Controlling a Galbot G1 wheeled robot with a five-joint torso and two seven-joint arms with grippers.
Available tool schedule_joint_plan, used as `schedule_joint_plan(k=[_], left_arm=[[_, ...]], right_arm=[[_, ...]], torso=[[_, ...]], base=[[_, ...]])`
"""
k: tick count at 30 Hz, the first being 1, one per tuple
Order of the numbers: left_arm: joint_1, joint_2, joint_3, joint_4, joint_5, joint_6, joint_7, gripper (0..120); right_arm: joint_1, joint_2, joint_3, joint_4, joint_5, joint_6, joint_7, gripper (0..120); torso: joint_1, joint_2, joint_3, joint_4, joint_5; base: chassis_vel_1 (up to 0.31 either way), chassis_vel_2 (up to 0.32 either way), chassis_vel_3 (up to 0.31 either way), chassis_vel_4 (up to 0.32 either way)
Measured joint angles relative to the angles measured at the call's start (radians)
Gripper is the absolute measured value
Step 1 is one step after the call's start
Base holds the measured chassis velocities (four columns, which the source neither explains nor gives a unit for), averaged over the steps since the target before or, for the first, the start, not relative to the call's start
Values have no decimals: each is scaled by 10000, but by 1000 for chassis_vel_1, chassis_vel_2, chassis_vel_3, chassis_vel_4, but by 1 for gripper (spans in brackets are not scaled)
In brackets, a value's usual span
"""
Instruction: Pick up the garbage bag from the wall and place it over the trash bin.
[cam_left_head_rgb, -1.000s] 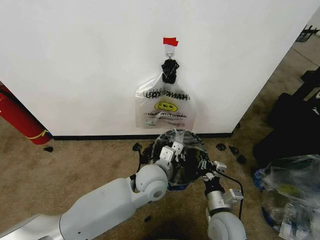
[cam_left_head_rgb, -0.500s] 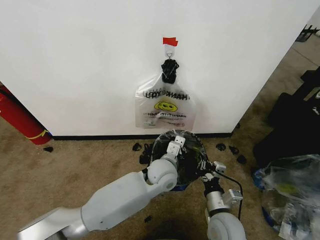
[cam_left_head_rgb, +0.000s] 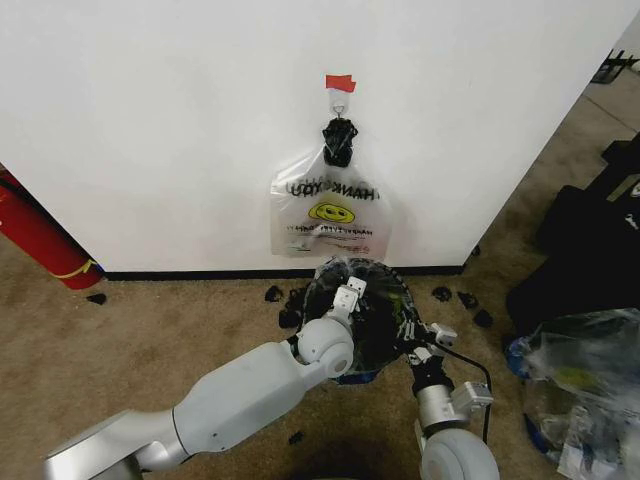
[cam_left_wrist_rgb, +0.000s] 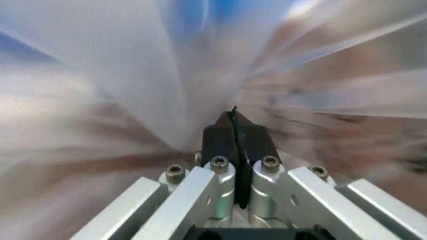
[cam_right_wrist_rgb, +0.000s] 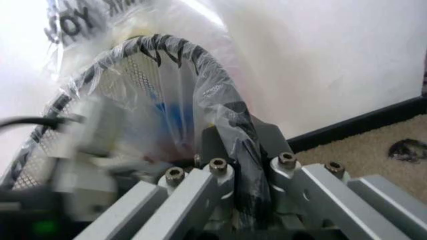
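the wall (cam_left_head_rgb: 150, 130) spans the whole head view from 9 to 3 o'clock, white with a black baseboard, and ends at a corner toward 3 o'clock where carpet floor (cam_left_head_rgb: 120, 340) opens past it. a whitish smiley bag (cam_left_head_rgb: 330, 215) hangs from a hook (cam_left_head_rgb: 340, 100) under red tape (cam_left_head_rgb: 340, 82) at 12 o'clock, directly above the bin. a red cylinder (cam_left_head_rgb: 35, 235) leans at 9 o'clock, well apart. a dark bulky shape (cam_left_head_rgb: 590, 260) and a clear bag pile (cam_left_head_rgb: 580, 390) crowd the 3 to 4 o'clock side, near the right arm. small black scraps (cam_left_head_rgb: 470, 300) lie on the carpet along the baseboard on either side of the bin.

the trash bin (cam_left_head_rgb: 385, 285) stands at centre, close to the wall. the garbage bag (cam_right_wrist_rgb: 200, 95) is draped over its rim, its see-through film with blue patches lining the mesh.

the left tool (cam_left_head_rgb: 348, 296) reaches inside the bin mouth; the left wrist view shows its jaws pressed together, with blurred bag film (cam_left_wrist_rgb: 167, 75) all round them. the right tool (cam_right_wrist_rgb: 237, 150) sits at the bin's rim toward 4 o'clock, clenched on the garbage bag's edge.

compared with a second ago the left arm has swung further in over the bin, and the right tool holds the same spot.
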Motion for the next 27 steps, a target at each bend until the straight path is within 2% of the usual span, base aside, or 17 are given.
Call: schedule_joint_plan(k=[2, 7, 10, 15, 18, 27], left_arm=[[28, 121, -1, -241, -81, -1, 8, 0], [203, 961, -42, -1649, -853, 346, 8, 0], [215, 1072, 25, -1778, -1042, 717, -11, 0], [122, 304, 117, -641, -1165, 1013, -217, 0], [6, 63, 89, -271, -1458, 1140, -434, 0], [-132, -58, 411, 155, -1684, 688, 29, 0]], right_arm=[[29, -2, 17, -33, -34, 27, 0, 0], [93, 6, 89, -87, -100, 97, -1, 0], [7, 21, 79, -14, -109, 111, -45, 0], [-336, 163, -40, 250, -367, 185, -245, 0], [-443, 164, -31, 318, -425, 203, -260, 0], [-449, 170, -4, 529, -310, 120, -213, 0]], torso=[[0, 0, 0, 0, 0], [0, 0, 0, 3, 1], [-1, 0, -1, 4, 1], [0, 0, 0, 0, 0], [0, 0, 0, -3, 0], [0, 0, 0, 1, 1]], base=[[0, 0, 0, 0], [0, 0, 0, 0], [0, 0, 0, 0], [0, 0, 0, 0], [0, 0, 0, 0], [0, 0, 0, 0]])
